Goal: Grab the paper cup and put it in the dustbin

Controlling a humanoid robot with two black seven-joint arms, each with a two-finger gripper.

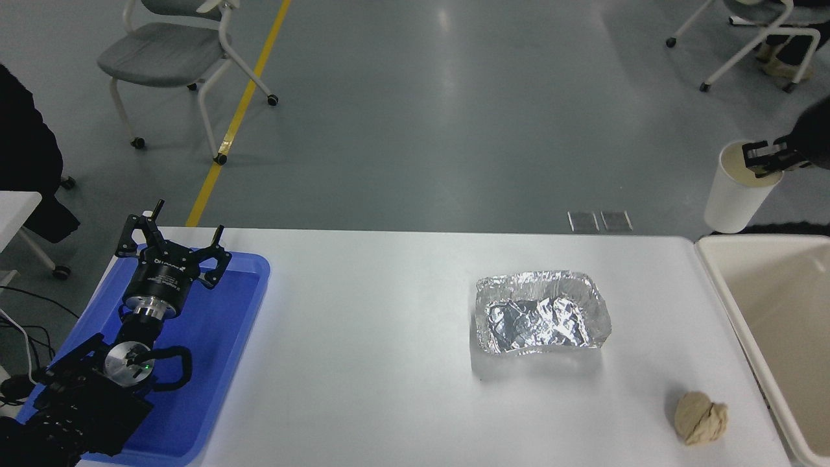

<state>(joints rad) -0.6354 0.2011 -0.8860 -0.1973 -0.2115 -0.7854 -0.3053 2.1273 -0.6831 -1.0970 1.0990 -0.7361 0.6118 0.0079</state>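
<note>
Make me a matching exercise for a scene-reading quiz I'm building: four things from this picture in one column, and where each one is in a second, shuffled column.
Things
1. cup
2. foil tray
3. crumpled paper ball
4. left gripper

Places
A. on the table near its front right corner
B. over the blue tray at the table's left end
C. held up off the table by the right gripper, beyond the dustbin
D. on the table, right of its middle

Pairs: 1-C, 2-D, 3-A, 4-B
</note>
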